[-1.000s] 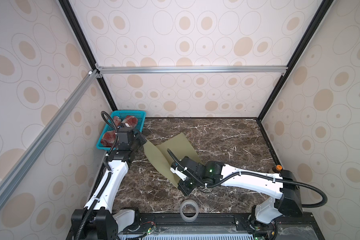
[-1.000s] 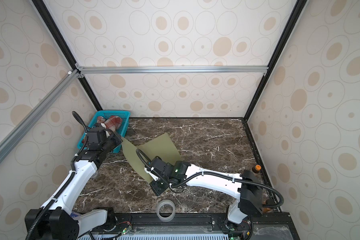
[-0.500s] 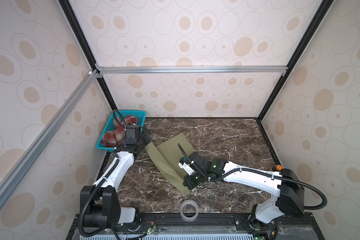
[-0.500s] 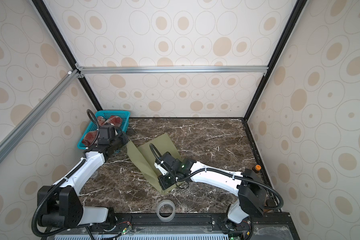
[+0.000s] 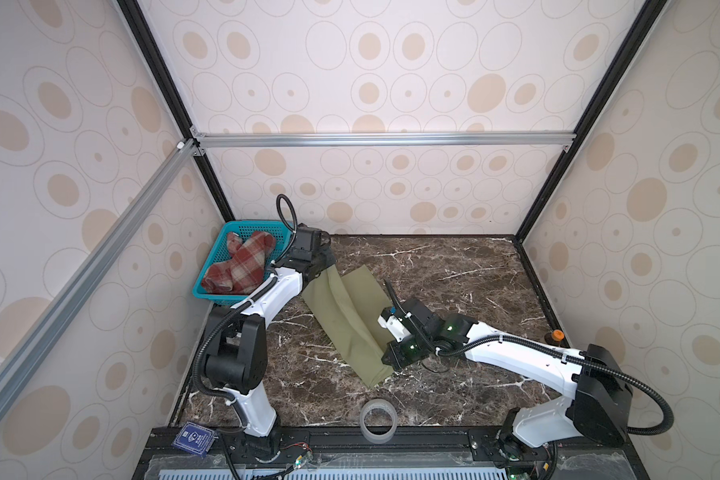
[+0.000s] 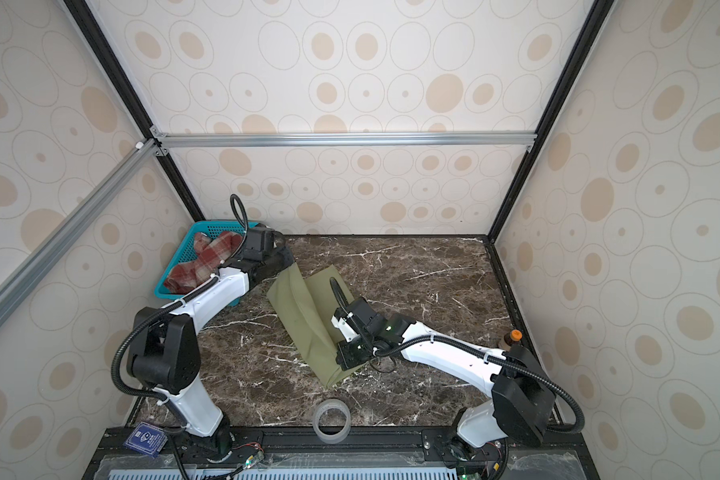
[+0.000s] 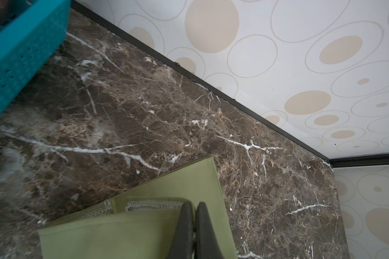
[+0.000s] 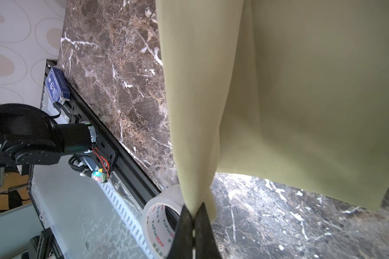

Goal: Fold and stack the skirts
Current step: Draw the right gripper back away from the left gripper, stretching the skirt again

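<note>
- The left pincer (image 7: pixel 194 205) is shut tight on the green skirt (image 7: pixel 144 233). Its two dark fingers (image 7: pixel 185 224) press together over one end of the cloth, next to a stitched edge.
- The right pincer (image 8: pixel 193 208) is shut tight too. It pinches the other end of the green skirt, and the cloth bunches into a narrow point where it goes in.
- In both top views the green skirt runs in a long slanted strip between the two pincers. The left pincer (image 5: pixel 327 266) holds the far end and the right pincer (image 5: pixel 387 361) holds the near end.
- The strip has a long crease down it, so one layer lies over another.
- In the right wrist view, light shows under the cloth close to the pincer, so that part looks lifted off the table (image 5: pixel 454 270). How much of the rest lies flat, I cannot tell.
- The red and cream checked skirt (image 5: pixel 242 266) sits crumpled in the blue-green basket (image 5: pixel 250 224). No pincer is touching it.
- The basket stands in the far left corner of the table, just beside the left pincer.
- A roll of clear tape (image 5: pixel 378 419) stands at the front edge of the table, near the right pincer but apart from the skirt.
- The table is dark brown stone with white lines.
</note>
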{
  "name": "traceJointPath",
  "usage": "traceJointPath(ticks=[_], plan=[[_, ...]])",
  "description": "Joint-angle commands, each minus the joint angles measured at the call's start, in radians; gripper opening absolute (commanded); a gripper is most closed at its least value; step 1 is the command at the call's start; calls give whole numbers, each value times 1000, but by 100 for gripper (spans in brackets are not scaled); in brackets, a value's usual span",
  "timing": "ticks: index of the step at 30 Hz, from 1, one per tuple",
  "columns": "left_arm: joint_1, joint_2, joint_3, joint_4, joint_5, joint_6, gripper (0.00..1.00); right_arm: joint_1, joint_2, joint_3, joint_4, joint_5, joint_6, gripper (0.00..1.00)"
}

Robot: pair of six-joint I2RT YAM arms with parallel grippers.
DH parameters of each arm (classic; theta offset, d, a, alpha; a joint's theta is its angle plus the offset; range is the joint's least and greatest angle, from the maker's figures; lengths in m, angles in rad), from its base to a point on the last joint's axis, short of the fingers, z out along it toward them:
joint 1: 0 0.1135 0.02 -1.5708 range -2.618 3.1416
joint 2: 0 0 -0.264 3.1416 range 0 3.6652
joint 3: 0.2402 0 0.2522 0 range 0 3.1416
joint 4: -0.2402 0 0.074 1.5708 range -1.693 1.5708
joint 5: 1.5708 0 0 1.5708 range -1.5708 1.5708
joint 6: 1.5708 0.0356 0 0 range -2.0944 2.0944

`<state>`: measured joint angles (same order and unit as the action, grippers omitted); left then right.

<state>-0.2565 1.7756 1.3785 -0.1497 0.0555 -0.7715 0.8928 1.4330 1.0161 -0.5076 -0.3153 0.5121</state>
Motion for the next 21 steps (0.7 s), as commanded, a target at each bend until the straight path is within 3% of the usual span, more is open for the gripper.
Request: traceJointPath(ticks=[1, 21], plan=[[-15, 49, 91, -16, -28, -22, 0, -26, -28, -18, -2, -18, 6, 0], [-76, 334, 371, -71, -23, -56, 0, -159, -15, -37, -72, -67, -46, 0]])
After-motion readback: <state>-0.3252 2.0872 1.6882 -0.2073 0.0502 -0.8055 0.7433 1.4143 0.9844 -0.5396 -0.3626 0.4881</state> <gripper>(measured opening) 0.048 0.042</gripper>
